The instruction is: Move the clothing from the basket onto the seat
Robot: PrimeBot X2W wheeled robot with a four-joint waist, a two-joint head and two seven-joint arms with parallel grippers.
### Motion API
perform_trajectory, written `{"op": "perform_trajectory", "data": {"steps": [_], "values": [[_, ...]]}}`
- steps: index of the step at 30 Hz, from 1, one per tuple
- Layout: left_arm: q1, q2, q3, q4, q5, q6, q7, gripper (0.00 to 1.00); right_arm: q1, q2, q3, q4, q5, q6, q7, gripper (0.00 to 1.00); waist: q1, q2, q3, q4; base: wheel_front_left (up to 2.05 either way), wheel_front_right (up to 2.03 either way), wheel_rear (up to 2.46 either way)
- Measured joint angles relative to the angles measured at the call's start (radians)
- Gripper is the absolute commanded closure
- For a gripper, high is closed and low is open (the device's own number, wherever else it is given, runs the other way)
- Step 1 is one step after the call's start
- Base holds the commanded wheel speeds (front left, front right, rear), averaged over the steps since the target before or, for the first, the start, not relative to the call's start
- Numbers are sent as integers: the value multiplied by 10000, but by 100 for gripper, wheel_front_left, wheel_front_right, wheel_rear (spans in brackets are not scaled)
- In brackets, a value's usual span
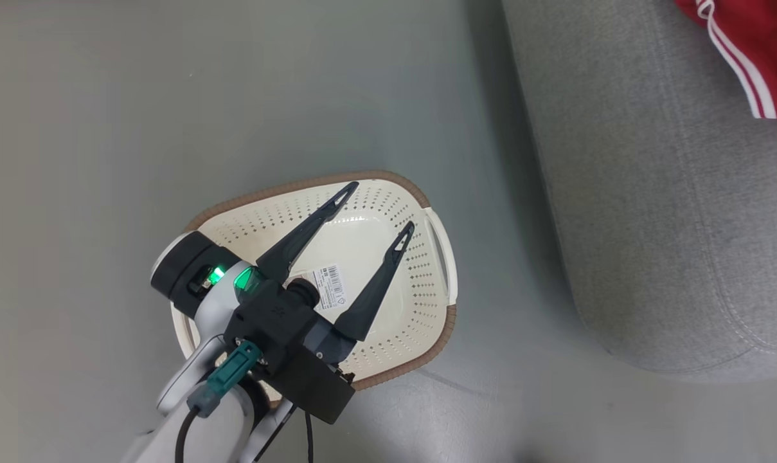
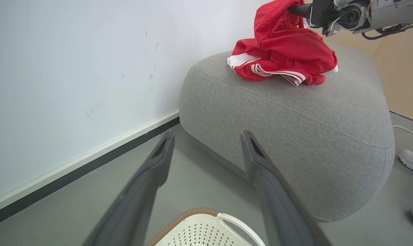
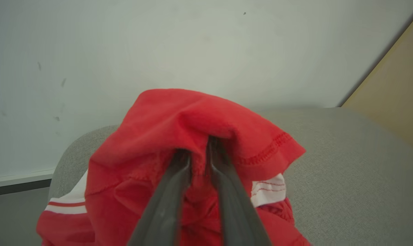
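Red clothing (image 2: 285, 51): heaped on top of the seat (image 2: 295, 130), toward its far right; a fold peaks upward.
Right gripper (image 3: 198, 147): at that peak, fingers narrowly apart, cloth between and over the tips; I cannot tell whether this is a pinch or a loose drape.
Left gripper (image 1: 379, 206): spread wide, holding nothing, above the basket (image 1: 285, 188).
Key relation: heap directly below the right gripper, well apart from the left; right arm nearer.
Long axis: bunched, none clear.
Basket contents: no garment, just a barcode label (image 1: 329, 286); it stands on the floor left of the seat.
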Motion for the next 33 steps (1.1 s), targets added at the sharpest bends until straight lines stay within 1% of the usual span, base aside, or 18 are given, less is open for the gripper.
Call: {"op": "perform_trajectory", "data": {"steps": [1,2,5,8,11,12,15,20,21,22,27,33], "values": [[3,31,6,27,0,0,0,0,23,71,15,35,0,0,0,25,0,0,-25,-39,0,0,0],[6,63,10,54,0,0,0,0,60,142,40,52,0,6,0,0,0,0,-51,-79,0,0,0],[16,113,19,119,0,0,-15,0,133,316,102,140,-2,31,0,0,-1,0,-142,-202,0,0,0],[20,161,48,217,0,0,-75,0,139,414,159,180,-98,136,0,0,0,0,-256,-335,0,0,0],[31,169,102,311,-8,0,-102,0,198,533,224,176,-115,291,0,0,-1,0,-398,-478,0,0,0],[32,171,127,383,-27,0,-107,0,254,589,236,171,-167,295,0,0,0,0,-453,-526,0,0,0],[42,169,186,539,-56,0,-217,0,463,803,301,140,-234,479,0,0,-1,0,-647,-669,0,0,0],[48,79,267,844,-374,0,-355,0,623,1001,389,38,-301,600,0,0,-1,0,-976,-832,0,0,0],[53,-48,284,993,-466,0,-453,0,701,1060,428,-17,-366,662,0,0,-1,-1,-1168,-894,0,0,0],[53,-48,284,993,-466,0,-453,0,701,1060,428,-17,-366,662,0,0,-1,-1,-1168,-894,0,0,0],[81,-247,387,1473,-635,15,-708,0,943,1193,485,-104,-487,871,0,0,-1,-1,-1708,-968,0,0,0],[403,-414,809,2073,-1177,178,-1062,0,1235,1695,600,-405,-665,1085,0,0,-1,-2,-2435,-897,0,0,0]]}}
